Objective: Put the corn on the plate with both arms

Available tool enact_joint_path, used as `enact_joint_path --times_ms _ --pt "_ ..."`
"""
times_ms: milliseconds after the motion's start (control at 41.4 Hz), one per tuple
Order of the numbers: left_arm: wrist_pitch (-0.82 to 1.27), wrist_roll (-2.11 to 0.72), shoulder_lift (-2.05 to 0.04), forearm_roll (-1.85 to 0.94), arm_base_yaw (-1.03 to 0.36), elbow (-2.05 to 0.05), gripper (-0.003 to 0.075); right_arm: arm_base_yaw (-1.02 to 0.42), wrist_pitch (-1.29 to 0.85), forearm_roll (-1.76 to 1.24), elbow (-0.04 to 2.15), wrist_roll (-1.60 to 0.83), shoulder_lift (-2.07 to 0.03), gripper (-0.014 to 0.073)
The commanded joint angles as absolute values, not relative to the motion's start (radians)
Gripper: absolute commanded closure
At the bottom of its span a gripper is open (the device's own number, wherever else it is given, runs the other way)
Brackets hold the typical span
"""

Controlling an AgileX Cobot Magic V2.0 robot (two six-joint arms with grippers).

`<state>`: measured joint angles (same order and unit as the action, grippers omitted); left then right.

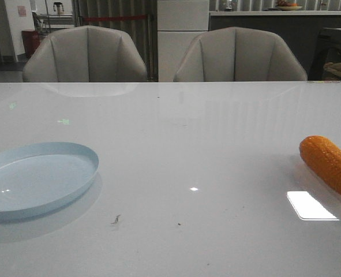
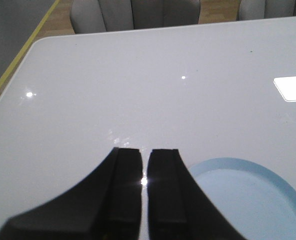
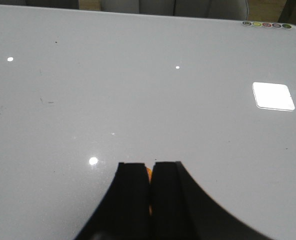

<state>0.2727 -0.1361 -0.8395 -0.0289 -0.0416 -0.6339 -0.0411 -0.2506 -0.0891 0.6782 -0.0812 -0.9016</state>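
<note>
The orange corn (image 1: 329, 164) lies on the white table at the far right, partly cut off by the frame edge. The pale blue plate (image 1: 37, 176) sits empty at the near left. Neither gripper shows in the front view. In the left wrist view my left gripper (image 2: 145, 150) is shut with only a thin slit between its fingers and holds nothing. It hovers over bare table just beside the plate's rim (image 2: 238, 162). In the right wrist view my right gripper (image 3: 150, 164) is shut. A sliver of the corn (image 3: 149, 173) shows through the gap, lying below the fingers.
Two grey chairs (image 1: 86, 55) (image 1: 239, 55) stand behind the table's far edge. A bright window reflection (image 1: 311, 206) lies on the tabletop near the corn. Small dark specks (image 1: 116, 219) mark the table front. Coloured stickers (image 3: 266, 24) sit at a table corner.
</note>
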Motion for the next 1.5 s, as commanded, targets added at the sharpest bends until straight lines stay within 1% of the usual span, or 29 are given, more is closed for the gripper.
enact_joint_path --times_ms 0,73,97,145,193,363,484,677,846,1040,1185,1306,1475 --pt "0.202 -0.132 -0.861 -0.040 -0.039 -0.672 0.0367 -0.036 -0.189 -0.084 0.716 -0.080 -0.905 0.0310" --pt "0.204 -0.132 -0.881 -0.040 -0.039 -0.672 0.0260 -0.036 -0.196 -0.084 0.716 -0.080 -0.913 0.0166" --pt "0.204 -0.132 -0.886 -0.040 -0.039 -0.672 0.0239 -0.036 -0.196 -0.084 0.716 -0.080 -0.915 0.0128" --pt "0.192 -0.132 -0.901 -0.040 -0.039 -0.672 0.0218 -0.036 -0.196 -0.084 0.716 -0.080 -0.920 0.0050" --pt "0.176 -0.132 -0.921 -0.040 -0.039 -0.672 0.0230 -0.036 -0.192 -0.084 0.716 -0.080 -0.928 0.0010" --pt "0.191 -0.132 -0.991 -0.098 -0.039 -0.672 0.0269 -0.036 -0.223 -0.085 0.716 -0.079 -0.934 0.0015" --pt "0.259 -0.132 -1.042 -0.134 -0.039 -0.711 0.0268 -0.036 -0.226 -0.090 0.716 -0.079 -0.934 0.0015" --pt "0.414 -0.132 -1.166 -0.169 -0.039 -0.860 0.0264 -0.036 -0.212 -0.090 0.718 -0.079 -0.934 0.0015" --pt "0.600 -0.124 -1.335 -0.175 -0.039 -1.017 0.0264 -0.036 -0.188 -0.090 0.718 -0.079 -0.934 0.0015" --pt "0.711 -0.044 -1.521 -0.178 -0.039 -1.147 0.0264 -0.036 -0.197 -0.090 0.718 -0.079 -0.934 0.0015" --pt "0.813 -0.042 -1.657 -0.178 -0.039 -1.233 0.0264 -0.036 -0.216 -0.090 0.718 -0.079 -0.934 0.0015" --pt "0.862 -0.044 -1.733 -0.171 -0.039 -1.275 0.0264 -0.036 -0.226 -0.090 0.718 -0.079 -0.934 0.0015" --pt "0.862 -0.044 -1.799 -0.168 -0.039 -1.290 0.0264 -0.036 -0.227 -0.090 0.718 -0.079 -0.934 0.0015"
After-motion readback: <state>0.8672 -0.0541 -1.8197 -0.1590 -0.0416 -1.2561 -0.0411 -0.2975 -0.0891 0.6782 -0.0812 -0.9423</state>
